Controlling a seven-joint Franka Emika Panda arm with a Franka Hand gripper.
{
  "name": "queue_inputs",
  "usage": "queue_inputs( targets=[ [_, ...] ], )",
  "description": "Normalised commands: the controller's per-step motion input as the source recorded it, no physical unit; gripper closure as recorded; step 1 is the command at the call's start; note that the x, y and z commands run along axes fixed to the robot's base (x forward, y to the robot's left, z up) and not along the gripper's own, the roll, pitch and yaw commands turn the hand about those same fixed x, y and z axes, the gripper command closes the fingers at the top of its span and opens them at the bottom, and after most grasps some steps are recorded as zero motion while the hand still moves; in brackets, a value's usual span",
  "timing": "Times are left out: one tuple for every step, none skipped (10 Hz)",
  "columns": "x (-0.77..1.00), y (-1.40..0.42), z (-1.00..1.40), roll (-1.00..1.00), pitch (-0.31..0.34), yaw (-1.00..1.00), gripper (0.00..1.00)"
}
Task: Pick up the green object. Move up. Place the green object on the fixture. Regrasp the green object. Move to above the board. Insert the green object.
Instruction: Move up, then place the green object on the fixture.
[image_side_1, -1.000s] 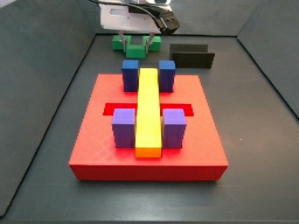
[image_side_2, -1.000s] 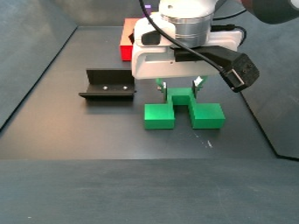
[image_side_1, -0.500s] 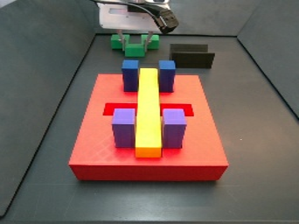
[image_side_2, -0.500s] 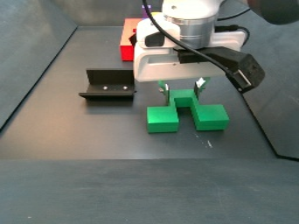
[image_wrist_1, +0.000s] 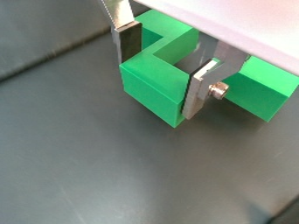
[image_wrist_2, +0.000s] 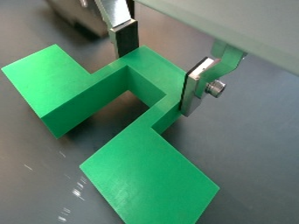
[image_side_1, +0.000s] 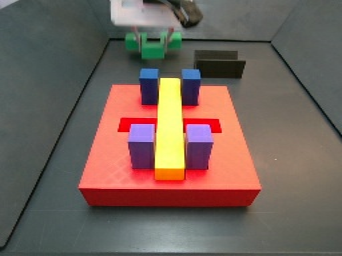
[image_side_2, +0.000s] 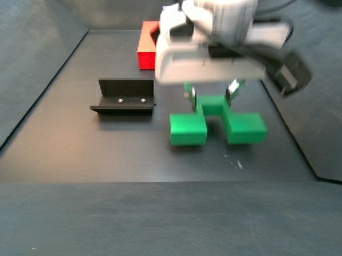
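Observation:
The green object is a bright U-shaped piece near the far end of the floor, also seen in a side view. My gripper is directly over it, and its fingers press on both sides of the piece's middle bridge. Both wrist views show the silver plates against the green object, so my gripper is shut on it. The black fixture stands beside it, a short gap away. The red board lies nearer the front.
The board carries two blue blocks, two purple blocks and a long yellow bar. Dark walls enclose the floor. The fixture stands between the green object and one side wall.
The gripper and the green object have shifted slightly upward in both side views, and the arm is motion-blurred. The fingers now press on the bridge.

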Motion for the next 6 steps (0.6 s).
queue_inputs(
  targets=[
    [0.0, -0.01, 0.46, -0.02, 0.062, 0.0, 1.0],
    [0.02, -0.01, 0.27, -0.03, 0.052, 0.0, 1.0],
    [0.02, 0.0, 0.0, -0.01, 0.0, -0.05, 1.0],
    [0.15, 0.0, 0.02, -0.49, 0.0, -0.09, 1.0],
    [0.11, 0.05, 0.28, -0.81, -0.017, -0.08, 1.0],
    [0.09, 0.1, 0.31, -0.96, -0.071, -0.1, 1.0]
  ],
)
